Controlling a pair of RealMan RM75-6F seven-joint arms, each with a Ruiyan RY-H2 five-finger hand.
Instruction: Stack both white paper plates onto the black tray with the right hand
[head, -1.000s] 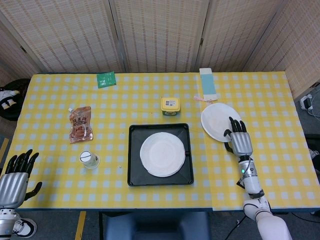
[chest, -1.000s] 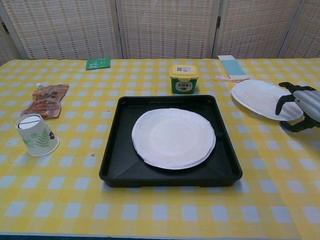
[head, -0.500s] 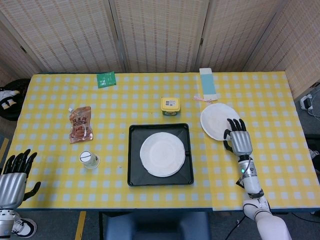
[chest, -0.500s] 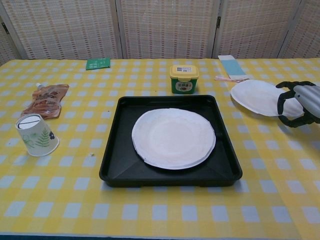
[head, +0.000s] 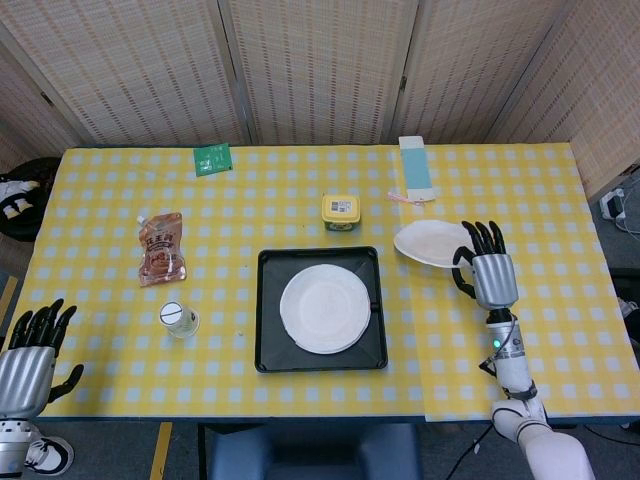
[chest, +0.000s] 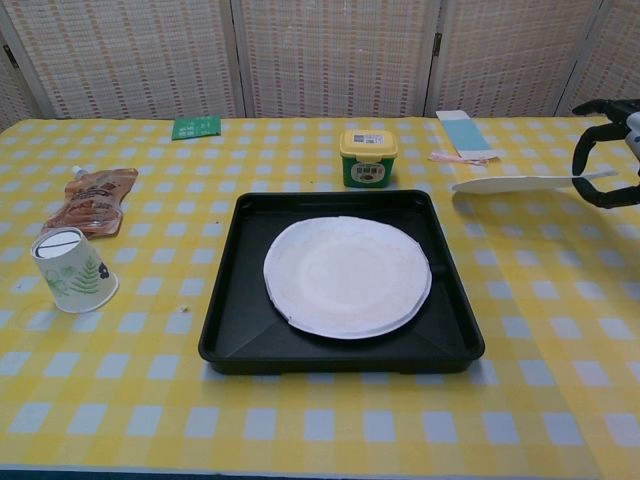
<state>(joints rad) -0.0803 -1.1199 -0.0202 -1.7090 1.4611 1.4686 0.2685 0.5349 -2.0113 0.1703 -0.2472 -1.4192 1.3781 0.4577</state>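
Note:
One white paper plate (head: 324, 308) (chest: 346, 276) lies flat in the black tray (head: 268, 310) (chest: 225, 320) at the table's middle. The second white paper plate (head: 428, 243) (chest: 510, 184) is lifted off the table to the tray's right, seen edge-on in the chest view. My right hand (head: 487, 272) (chest: 610, 153) pinches its right rim between thumb and fingers. My left hand (head: 28, 358) hangs off the front left corner of the table, fingers apart, holding nothing.
A yellow tub (head: 341, 211) (chest: 368, 157) stands just behind the tray. A paper cup (head: 180, 320) (chest: 70, 269) and a brown pouch (head: 160, 247) (chest: 96, 197) sit at the left. A green packet (head: 212, 158) and a pale blue box (head: 417, 167) lie at the back.
My right hand has closed on the second plate's rim and raised it off the table, moving slightly right. The left hand and the tray's plate have not moved.

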